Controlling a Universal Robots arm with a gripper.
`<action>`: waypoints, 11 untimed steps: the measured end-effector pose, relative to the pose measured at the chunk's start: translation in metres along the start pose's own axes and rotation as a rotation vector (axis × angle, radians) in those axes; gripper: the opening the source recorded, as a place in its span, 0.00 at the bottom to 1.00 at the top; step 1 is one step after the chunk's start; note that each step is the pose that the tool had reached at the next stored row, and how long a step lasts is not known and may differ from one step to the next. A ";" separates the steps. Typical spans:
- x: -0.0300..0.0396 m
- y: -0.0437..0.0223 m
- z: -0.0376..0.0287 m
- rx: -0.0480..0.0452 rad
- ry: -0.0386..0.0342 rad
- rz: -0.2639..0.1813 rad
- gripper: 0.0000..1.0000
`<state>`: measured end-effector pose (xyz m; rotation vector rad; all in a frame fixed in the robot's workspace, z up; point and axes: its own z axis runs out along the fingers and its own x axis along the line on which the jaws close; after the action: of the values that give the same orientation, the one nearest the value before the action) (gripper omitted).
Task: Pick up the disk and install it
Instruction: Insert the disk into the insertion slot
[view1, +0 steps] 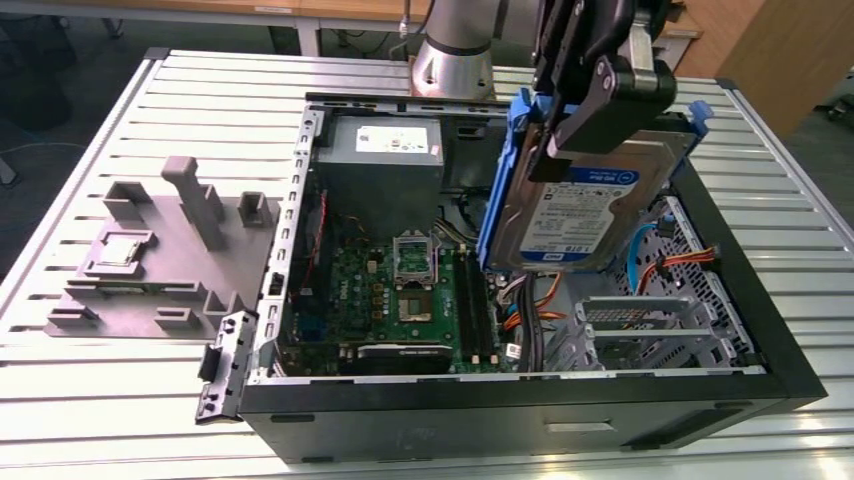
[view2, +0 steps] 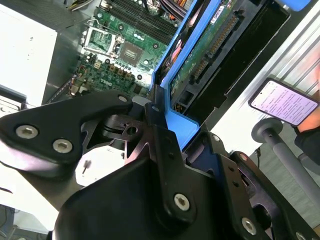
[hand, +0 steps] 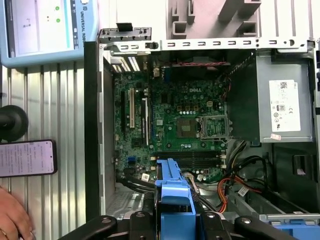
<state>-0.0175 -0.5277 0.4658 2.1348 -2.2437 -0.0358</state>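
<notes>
gripper (hand: 175, 222) clamped on the blue rail of the disk (view1: 587, 215), holding it steeply tilted, label facing out, over the open computer case (view1: 534, 410), toward the exterior view's right. green motherboard (view1: 400, 290) lies on the case floor, with a grey power supply (view1: 384, 150) beyond it. the case sits on a slatted table (view1: 107, 400) beside a grey fixture (view1: 160, 250). a phone (hand: 26, 158) and a person's hand (hand: 12, 222) are on the table near the case.

The arm (view1: 454, 50) hangs its tool (view1: 594, 120) downward, fingers (view1: 625, 95) clamped on the disk (view1: 581, 215).
</notes>
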 end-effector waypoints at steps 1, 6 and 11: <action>0.0011 -0.0001 0.0002 0.0000 0.0000 0.000 0.36; 0.0037 -0.0032 0.0004 0.0000 0.0000 0.000 0.36; 0.0050 -0.0083 0.0003 0.0000 0.0000 0.000 0.36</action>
<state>-0.0095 -0.5331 0.4651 2.1348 -2.2438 -0.0357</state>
